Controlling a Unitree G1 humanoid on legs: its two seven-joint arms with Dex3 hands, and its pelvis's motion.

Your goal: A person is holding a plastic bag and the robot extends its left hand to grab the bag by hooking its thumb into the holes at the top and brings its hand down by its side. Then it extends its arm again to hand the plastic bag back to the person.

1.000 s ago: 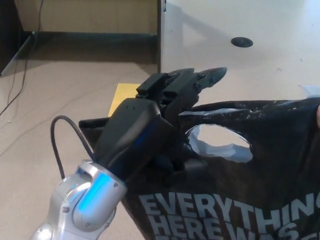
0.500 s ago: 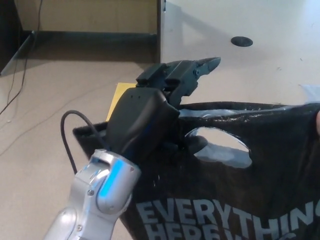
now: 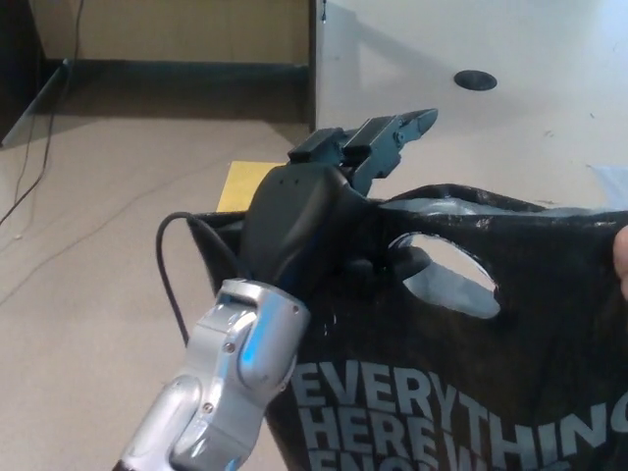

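In the head view, we see our left hand [image 3: 339, 201], black with thick fingers, reaching out from the picture's left on a silver arm. Right beside it, toward the picture's right, hangs the black plastic bag with white letters [image 3: 461, 392]. The bag's top edge runs sideways, from our hand across to the person's fingertip [image 3: 620, 257] at the right edge, which seems to hold the far end up. The oval hole at the top of the bag [image 3: 446, 275] sits just to the right of our palm. Our two fingers stick out straight over the bag's top edge, and our thumb looks like it pokes into the hole. We think the hand is hooking the bag, not squeezing it tight yet. Our right hand does not show.
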